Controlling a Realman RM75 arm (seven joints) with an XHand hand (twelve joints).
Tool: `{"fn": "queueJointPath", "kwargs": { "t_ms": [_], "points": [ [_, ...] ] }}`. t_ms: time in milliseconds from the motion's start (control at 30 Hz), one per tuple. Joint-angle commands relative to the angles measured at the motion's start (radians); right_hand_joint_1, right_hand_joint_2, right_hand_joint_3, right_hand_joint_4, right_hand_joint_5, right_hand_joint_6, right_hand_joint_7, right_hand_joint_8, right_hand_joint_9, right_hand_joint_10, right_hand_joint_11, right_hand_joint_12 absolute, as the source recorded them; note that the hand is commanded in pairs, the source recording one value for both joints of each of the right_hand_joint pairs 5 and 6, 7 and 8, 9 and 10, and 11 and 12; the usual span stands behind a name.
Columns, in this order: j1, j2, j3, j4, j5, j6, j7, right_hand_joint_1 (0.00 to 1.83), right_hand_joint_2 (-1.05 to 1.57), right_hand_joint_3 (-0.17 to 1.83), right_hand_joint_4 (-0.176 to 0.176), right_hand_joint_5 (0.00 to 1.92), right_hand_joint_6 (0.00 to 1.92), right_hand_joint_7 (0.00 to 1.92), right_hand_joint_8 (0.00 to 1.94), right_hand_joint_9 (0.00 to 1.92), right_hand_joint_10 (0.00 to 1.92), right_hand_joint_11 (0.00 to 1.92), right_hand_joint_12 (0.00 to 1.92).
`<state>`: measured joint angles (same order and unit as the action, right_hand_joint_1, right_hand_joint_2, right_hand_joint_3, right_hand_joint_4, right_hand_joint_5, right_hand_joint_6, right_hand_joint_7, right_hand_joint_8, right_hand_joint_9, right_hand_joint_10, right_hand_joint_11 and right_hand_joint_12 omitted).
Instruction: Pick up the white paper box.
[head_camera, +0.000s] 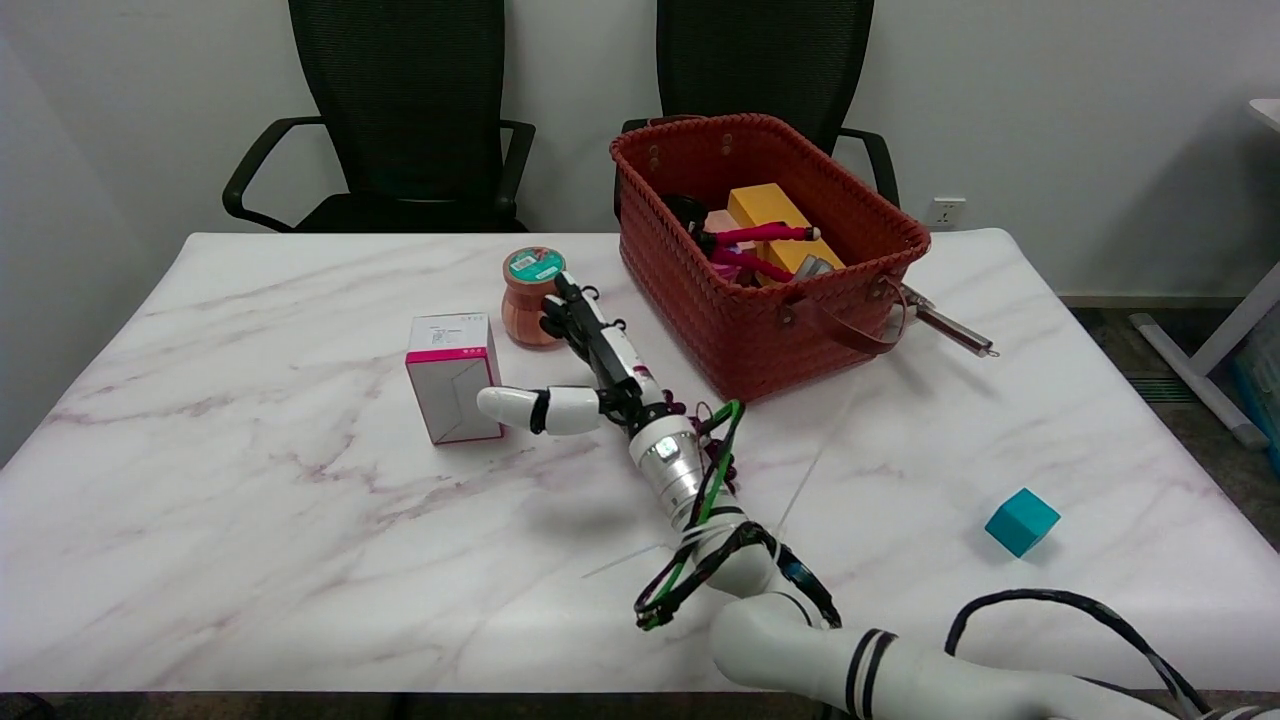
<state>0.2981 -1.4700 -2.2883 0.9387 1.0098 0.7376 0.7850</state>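
We see a marbled white worktop (250, 560) with pinkish veins, smooth and glossy, its near edge visible just above the bottom of the view. Behind it stand two black mesh-backed chairs (400, 110), their tops out of frame. Taking the red woven basket (870, 235) as our landmark: it sits at the worktop's far side, rectangular, with a brown strap handle on its near wall; inside we make out a yellow block and pink-and-black items we cannot identify. A metal rod (950, 330) pokes out from behind the basket's right corner, partly hidden. The right hand (585, 375) lies left of and nearer than the basket, its arm wrapped in green and black cables. Its fingers are spread and hold nothing; the white thumb reaches to the right face of the white paper box (453, 377), and we cannot tell if it touches. That box stands upright, well left of the basket, with a pink band near its top. A ribbed terracotta jar (530, 300) with a printed lid stands just left of the basket, partly behind the fingers. A small teal cube (1021, 521) rests well nearer than the basket, to its right
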Motion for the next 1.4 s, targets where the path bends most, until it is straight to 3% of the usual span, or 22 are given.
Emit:
{"fn": "queueJointPath", "kwargs": {
  "t_ms": [33,433,1000,1400],
  "points": [
    [0.162,-0.098,0.010,-0.246,0.004,-0.011,0.004,1.06,0.30,0.40,0.000,0.00,0.00,0.24,0.24,0.28,0.28,0.00,0.00],
    [0.226,-0.142,0.010,-0.312,0.005,-0.096,0.004,1.06,0.29,0.50,0.000,0.00,0.00,0.26,0.26,0.29,0.29,0.00,0.00],
    [0.255,-0.190,0.010,-0.379,0.007,-0.098,0.004,1.04,0.25,0.57,0.000,0.05,0.05,0.23,0.23,0.21,0.21,0.00,0.00],
    [0.250,-0.190,0.010,-0.372,0.007,-0.098,0.007,1.05,0.27,0.56,0.000,0.14,0.14,0.35,0.35,0.30,0.30,0.00,0.00]
  ]
}}
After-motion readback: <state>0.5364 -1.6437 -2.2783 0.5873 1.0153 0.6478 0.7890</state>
